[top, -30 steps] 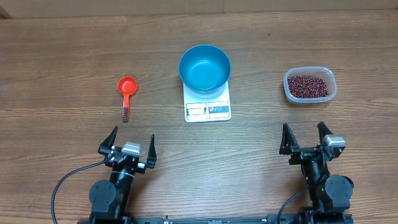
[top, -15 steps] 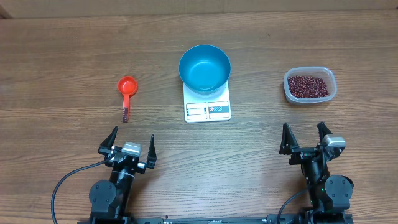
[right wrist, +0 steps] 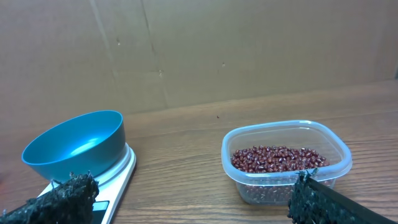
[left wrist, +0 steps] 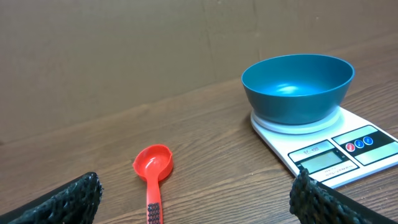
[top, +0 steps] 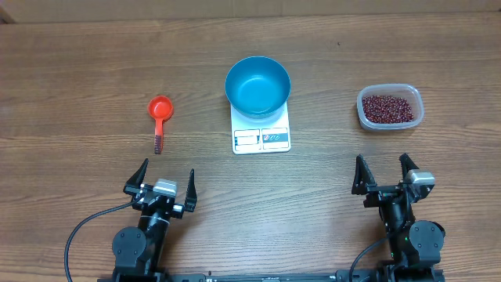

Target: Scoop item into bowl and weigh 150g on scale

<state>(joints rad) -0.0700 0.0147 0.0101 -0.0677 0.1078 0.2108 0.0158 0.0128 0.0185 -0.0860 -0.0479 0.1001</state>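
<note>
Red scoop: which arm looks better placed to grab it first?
Left. The scoop lies on the left side, just ahead of the open left tool; the right tool sits far across, by the tub of beans.

black arms (top: 146, 239), grey wrist blocks (top: 165, 186), looping black cables (top: 70, 239)

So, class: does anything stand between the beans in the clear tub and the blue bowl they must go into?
Nothing visible does. Only bare table shows between the beans, in their tub, and the bowl on the scale. The red scoop lies apart, on the bowl's other side.
</note>
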